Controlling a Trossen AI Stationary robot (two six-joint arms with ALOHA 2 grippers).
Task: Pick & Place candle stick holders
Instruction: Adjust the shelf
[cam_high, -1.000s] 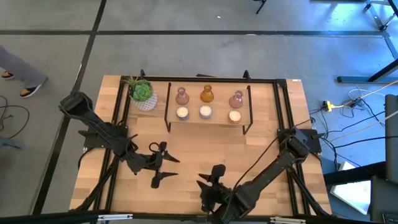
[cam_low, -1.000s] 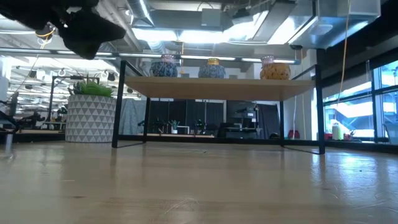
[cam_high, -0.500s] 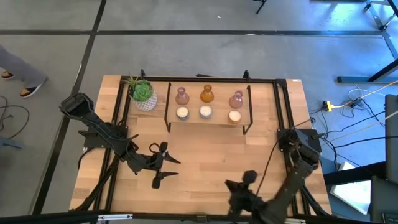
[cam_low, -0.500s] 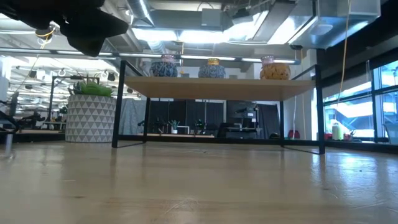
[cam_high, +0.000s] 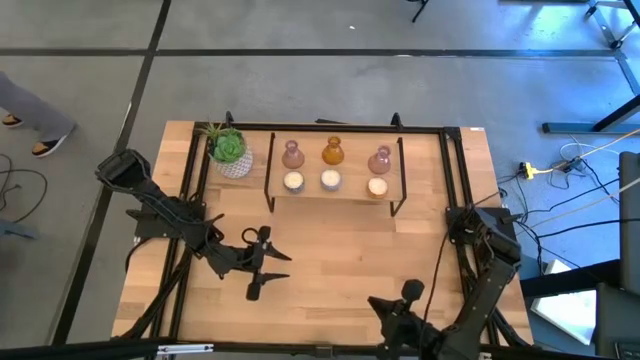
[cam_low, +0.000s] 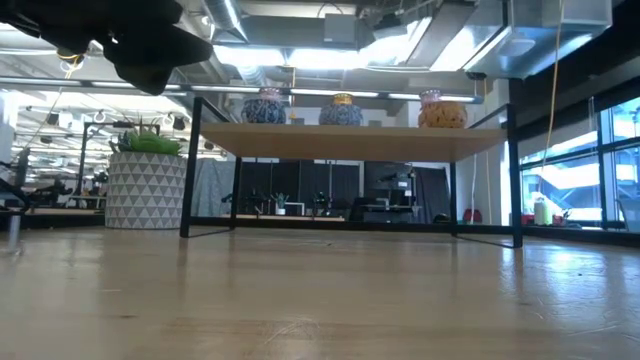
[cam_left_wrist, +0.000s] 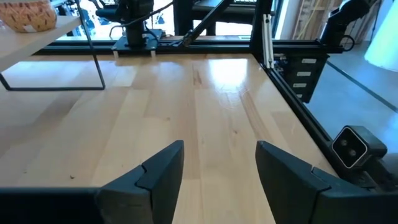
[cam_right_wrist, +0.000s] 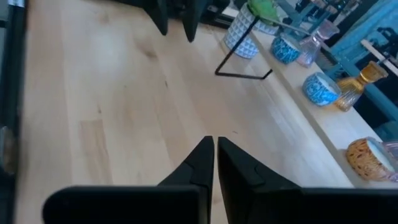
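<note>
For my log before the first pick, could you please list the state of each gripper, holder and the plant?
Left gripper: open, empty, above the table.
Right gripper: shut, empty, near the front edge.
Candle stick holders: three, upright on the shelf.
Plant: upright beside the shelf.

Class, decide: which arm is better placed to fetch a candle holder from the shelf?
Probably left. The left hand is open and nearer the holders; the right hand is shut at the table's near edge.
</note>
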